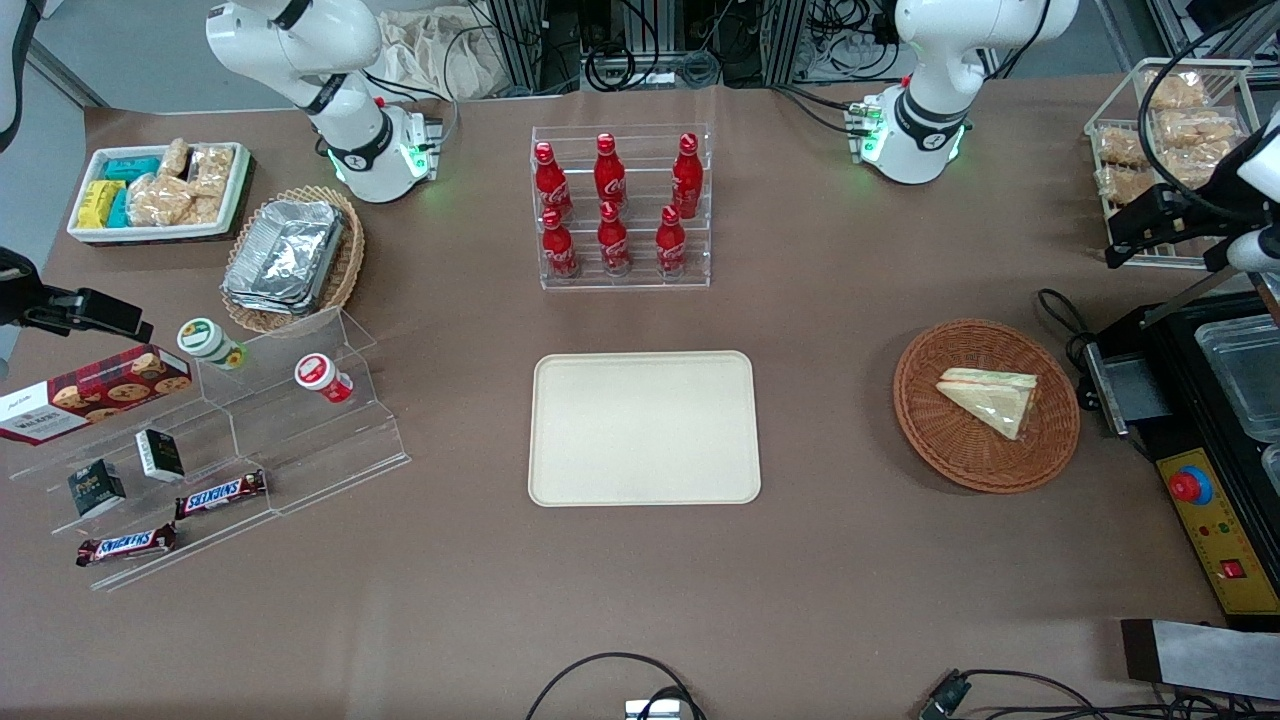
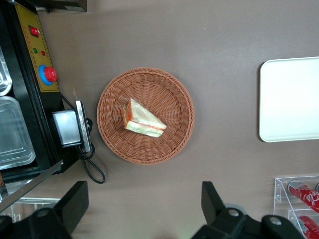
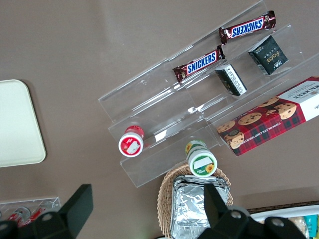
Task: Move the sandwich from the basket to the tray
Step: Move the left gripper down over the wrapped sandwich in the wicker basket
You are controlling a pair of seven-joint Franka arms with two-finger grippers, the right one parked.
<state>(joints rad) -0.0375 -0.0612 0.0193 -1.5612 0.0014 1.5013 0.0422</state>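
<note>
Sandwich (image 2: 141, 118) lies flat in the basket (image 2: 172, 89), long axis running roughly 10-to-4 in the wrist view. Pincer (image 2: 144, 206) hangs wide open and empty, high above the surface; sandwich sits at its 12 o'clock. Tray (image 1: 644, 427) is empty.

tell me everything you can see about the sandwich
The sandwich is a triangular wedge of pale bread with an orange-red and green filling edge, seemingly in clear wrap. It lies flat, alone, in the round reddish-brown wicker basket, a little off centre. Nothing else touches it. The gripper is open, high above the table beside the basket, holding nothing. The tray stands apart, toward the table's middle.
</note>
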